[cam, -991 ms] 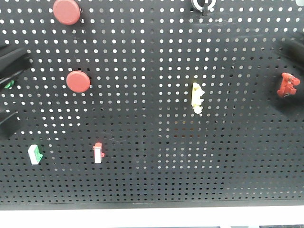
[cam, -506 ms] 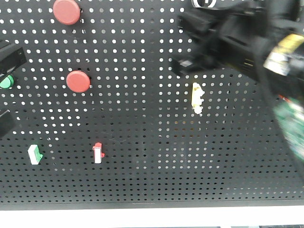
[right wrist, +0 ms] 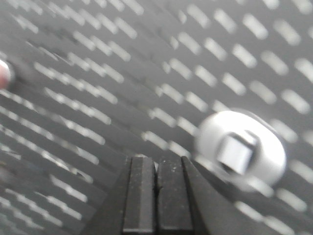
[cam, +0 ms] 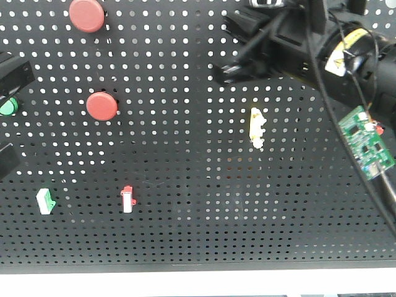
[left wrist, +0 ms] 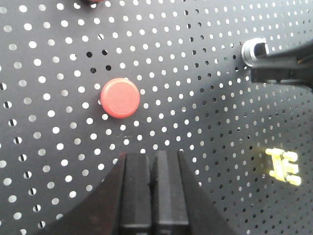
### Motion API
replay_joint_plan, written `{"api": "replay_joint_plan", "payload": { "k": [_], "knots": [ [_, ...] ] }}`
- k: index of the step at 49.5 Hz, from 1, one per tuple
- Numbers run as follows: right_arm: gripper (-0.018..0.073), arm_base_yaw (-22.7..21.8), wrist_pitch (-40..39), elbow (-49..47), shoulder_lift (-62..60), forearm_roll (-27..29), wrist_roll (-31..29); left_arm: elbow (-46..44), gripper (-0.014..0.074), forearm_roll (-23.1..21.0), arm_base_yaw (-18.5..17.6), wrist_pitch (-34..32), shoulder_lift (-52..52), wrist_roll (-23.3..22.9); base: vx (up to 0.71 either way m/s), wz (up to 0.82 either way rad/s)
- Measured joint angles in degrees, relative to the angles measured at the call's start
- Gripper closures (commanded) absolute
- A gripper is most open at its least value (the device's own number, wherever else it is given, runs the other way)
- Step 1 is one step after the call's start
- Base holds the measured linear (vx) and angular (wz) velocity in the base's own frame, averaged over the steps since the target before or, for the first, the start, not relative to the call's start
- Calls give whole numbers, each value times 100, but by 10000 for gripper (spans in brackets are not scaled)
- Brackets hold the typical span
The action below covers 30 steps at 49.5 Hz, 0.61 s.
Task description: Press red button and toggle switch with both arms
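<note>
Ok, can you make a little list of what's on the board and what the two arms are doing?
board: black pegboard
red buttons: top button, lower button
green button: left edge
switches: yellow switch, red switch, green switch
left tool: shut, empty, just below the lower button, not touching it
right tool: shut, empty, beside the silver knob; blurry view
right arm: top right, carries a circuit board

The pegboard point(cam: 198, 241) is black, with regular rows of pale holes. The round button point(cam: 101, 106) is red and the circuit board point(cam: 366, 141) is green.
</note>
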Motion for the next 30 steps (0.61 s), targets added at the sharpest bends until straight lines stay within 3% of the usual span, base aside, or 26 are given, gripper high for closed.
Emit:
{"api": "replay_joint_plan", "payload": {
  "k": [16, 30],
  "knots": [
    [559, -94, 140, -13, -34, 0, -48, 0, 595, 0, 0, -6, 0, 0, 0, 0],
    [559, -481, 340, 17, -188, 40, -99, 0, 595, 0, 0, -6, 0, 0, 0, 0]
  ]
}}
